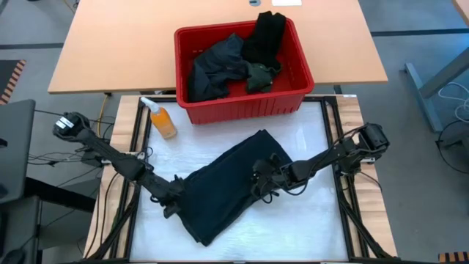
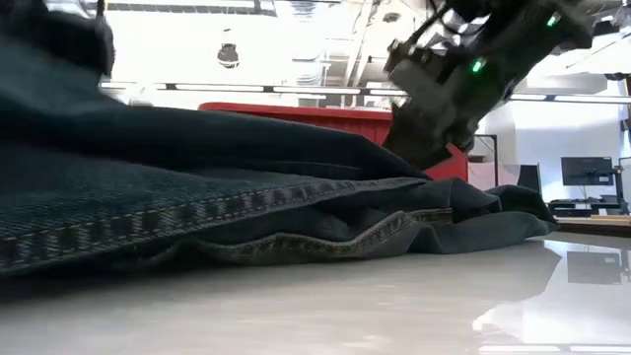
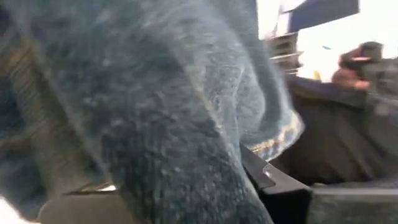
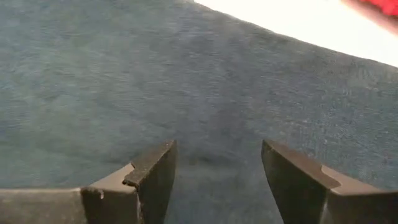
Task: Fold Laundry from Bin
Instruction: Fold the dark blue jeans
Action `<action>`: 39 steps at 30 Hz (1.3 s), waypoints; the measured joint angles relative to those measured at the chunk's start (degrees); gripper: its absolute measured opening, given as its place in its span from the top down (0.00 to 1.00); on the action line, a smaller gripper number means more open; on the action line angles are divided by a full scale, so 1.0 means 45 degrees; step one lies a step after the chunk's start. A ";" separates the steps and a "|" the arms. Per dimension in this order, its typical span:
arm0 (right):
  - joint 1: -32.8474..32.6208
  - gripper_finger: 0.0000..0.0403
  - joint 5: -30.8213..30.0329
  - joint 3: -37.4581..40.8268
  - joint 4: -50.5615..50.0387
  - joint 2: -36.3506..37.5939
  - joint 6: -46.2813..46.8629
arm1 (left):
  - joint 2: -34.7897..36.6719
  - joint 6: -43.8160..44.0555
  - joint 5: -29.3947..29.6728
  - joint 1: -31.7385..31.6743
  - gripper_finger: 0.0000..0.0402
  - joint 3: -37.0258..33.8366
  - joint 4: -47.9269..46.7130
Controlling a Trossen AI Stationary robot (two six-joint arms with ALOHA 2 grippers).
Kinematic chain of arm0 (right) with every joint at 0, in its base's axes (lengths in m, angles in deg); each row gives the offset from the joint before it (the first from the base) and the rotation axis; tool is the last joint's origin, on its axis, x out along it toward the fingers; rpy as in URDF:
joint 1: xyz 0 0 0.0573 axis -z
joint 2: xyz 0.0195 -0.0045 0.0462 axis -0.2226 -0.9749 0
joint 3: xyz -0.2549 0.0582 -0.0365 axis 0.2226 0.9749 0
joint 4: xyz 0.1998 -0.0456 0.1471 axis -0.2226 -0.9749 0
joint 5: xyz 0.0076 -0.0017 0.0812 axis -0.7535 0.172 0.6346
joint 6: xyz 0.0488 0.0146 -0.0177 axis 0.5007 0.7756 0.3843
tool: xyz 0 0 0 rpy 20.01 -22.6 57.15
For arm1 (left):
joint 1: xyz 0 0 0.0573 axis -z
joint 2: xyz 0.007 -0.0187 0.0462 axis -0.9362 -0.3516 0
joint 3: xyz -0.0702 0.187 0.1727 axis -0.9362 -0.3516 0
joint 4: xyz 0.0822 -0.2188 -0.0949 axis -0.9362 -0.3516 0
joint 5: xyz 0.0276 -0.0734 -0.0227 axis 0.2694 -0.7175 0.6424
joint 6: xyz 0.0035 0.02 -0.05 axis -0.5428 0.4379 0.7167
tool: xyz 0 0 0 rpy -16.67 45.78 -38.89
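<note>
The laundry on the table is a pair of dark navy jeans [image 1: 227, 183], lying folded and slanting across the white table top. My left gripper [image 1: 174, 202] is at their left edge, shut on the denim [image 3: 155, 93] that fills its wrist view. My right gripper [image 1: 260, 182] stands open over the middle of the jeans [image 4: 186, 74], fingers slanting down at the cloth. Behind them stands the red bin [image 1: 242, 106], with more dark garments [image 1: 220, 70] heaped inside and one black piece draped on its far rim. My left gripper has the jeans by their left edge [image 1: 185, 196], coming level-to-slanting from the table's left. A thick bunched fold of denim [image 3: 205, 162] sits beside its finger [image 3: 267, 177]; how many layers it holds cannot be told. The rest of the jeans lies on the table. My right gripper's open fingers [image 4: 155, 174] stand just above or on the denim; whether they touch it I cannot tell.
An orange bottle [image 1: 163, 121] stands at the table's far left, beside the bin's left corner. Bare white table [image 1: 315, 220] lies near and right of the jeans. The wooden desk [image 1: 110, 44] is beyond the bin.
</note>
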 joint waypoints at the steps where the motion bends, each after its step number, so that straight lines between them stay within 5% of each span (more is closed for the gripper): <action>1: -0.0069 0.34 -0.0002 0.0001 -0.0077 0.0194 -0.0106 | 0.0271 -0.0357 -0.0038 -0.0057 0.95 0.0215 -0.0018; 5: -0.0351 0.34 -0.0385 -0.0002 -0.0741 0.1225 -0.0240 | 0.1323 -0.2064 0.0288 -0.0364 0.95 0.1306 -0.0316; 12: -0.1267 0.34 -0.1744 -0.0011 -0.1032 0.3042 -0.0269 | 0.2037 -0.4693 0.3657 -0.1882 0.95 0.3374 -0.3095; 21: -0.2482 0.34 -0.2220 -0.0011 -0.2105 0.2603 0.0920 | 0.1636 -0.4293 0.1435 -0.2993 0.95 0.3846 -0.5919; 32: -0.1155 0.34 -0.2349 0.0021 -0.5123 0.1043 0.3167 | -0.0183 -0.2683 0.0727 -0.2203 0.95 0.3831 -0.7728; 39: -0.0514 0.34 -0.1359 0.0018 -0.3792 0.0786 0.1870 | -0.0844 -0.2977 -0.0311 -0.2210 0.78 0.3826 -0.9350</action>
